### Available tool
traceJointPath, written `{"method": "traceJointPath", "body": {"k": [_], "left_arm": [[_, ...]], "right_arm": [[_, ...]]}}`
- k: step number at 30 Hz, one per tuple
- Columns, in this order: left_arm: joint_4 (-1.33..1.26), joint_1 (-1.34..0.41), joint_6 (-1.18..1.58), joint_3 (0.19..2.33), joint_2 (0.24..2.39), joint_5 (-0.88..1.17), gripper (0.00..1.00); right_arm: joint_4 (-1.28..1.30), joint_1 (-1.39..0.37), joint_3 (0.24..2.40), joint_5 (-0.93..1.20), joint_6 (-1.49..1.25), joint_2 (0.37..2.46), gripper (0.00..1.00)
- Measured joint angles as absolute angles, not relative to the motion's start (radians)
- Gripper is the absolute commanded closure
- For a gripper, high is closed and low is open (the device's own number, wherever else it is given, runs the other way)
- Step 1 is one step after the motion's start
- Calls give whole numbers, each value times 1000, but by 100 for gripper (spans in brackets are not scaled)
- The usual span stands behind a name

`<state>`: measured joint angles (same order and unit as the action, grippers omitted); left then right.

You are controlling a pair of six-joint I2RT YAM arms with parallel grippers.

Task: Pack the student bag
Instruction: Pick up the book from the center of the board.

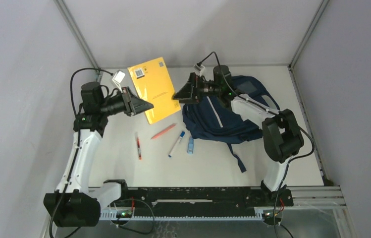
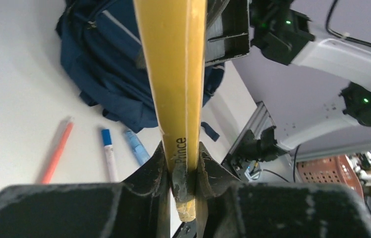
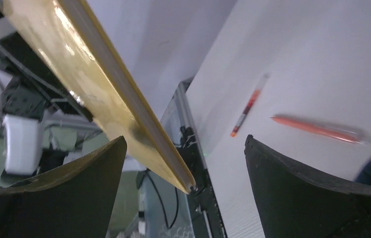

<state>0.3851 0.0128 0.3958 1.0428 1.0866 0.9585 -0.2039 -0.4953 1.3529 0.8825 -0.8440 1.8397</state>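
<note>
One student bag (image 1: 223, 121), navy with a white stripe, lies slumped on the far right part of the table (image 1: 124, 166), under the right arm. Just left of it the right gripper (image 1: 177, 95) stands with jaws wide apart, one edge of a yellow book (image 1: 153, 91) in the gap, unclamped. The left gripper (image 1: 146, 105) pinches the book's opposite edge, holding it off the table. Near the bag's left side lie a light-blue pen (image 1: 190, 145), a blue-capped white marker (image 1: 176, 144), an orange pen (image 1: 163, 131) and, further left, a red-and-black pen (image 1: 137, 145).
</note>
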Motion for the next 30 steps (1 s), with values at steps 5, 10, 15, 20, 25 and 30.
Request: {"method": "traceJointPath", "body": {"k": [5,10,15,20,25,30], "left_arm": [[308,12,424,1026,1062,1050,100],[265,13,466,1026,1062,1109,100],[243,6,542,1026,1061,1151,62],[231,4,535,1030,1065,1115,17],[323,17,506,1080,1064,1015,0],[432,90,508,1170,1034,937,0]], "right_arm": [[-370,-528,1344,1033,-899,1825,3],[-756,-550,1331,1151,-1146,1846,67],[-1241,-534,1334,1195,-1466,1966,100],[-1312,-529,1327,1239,-1588,1974,100],[-899,-505,1229,1221,-1262,1796,100],[-268,-517,1234,857,-740,1523,100]]}}
